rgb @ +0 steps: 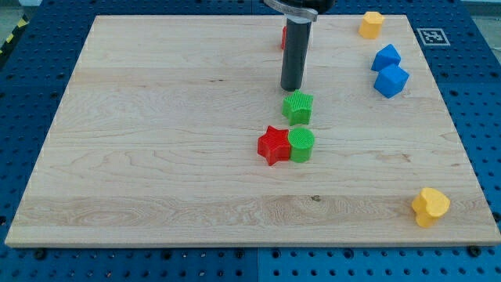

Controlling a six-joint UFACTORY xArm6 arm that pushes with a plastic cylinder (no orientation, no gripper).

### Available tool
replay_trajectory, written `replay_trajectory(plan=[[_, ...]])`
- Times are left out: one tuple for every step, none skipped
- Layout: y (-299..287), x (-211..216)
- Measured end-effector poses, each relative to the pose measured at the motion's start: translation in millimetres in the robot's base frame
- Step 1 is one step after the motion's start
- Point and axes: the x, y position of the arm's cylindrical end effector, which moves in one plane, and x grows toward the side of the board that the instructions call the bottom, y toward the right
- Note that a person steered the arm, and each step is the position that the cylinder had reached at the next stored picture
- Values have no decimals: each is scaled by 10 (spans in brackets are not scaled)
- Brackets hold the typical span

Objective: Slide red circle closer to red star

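A red block, shape impossible to make out, shows only as a sliver behind the dark rod. The rod's upper end meets the grey and black mount just below the view's top edge.

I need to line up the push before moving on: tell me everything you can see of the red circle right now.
Only a thin red sliver of the red circle shows, near the view's top centre of the wooden board. The dark rod stands in front and hides the rest, so its shape and ridges cannot be made out. It lies well up the view from the red star. My tip is below it in the view, just above the green star; whether anything touches it cannot be told.
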Motion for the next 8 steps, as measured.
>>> replay_trajectory(plan=[[0,46],[0,334],[0,594],[0,616],[0,208],[20,-500],[317,-787],[662,-799]])
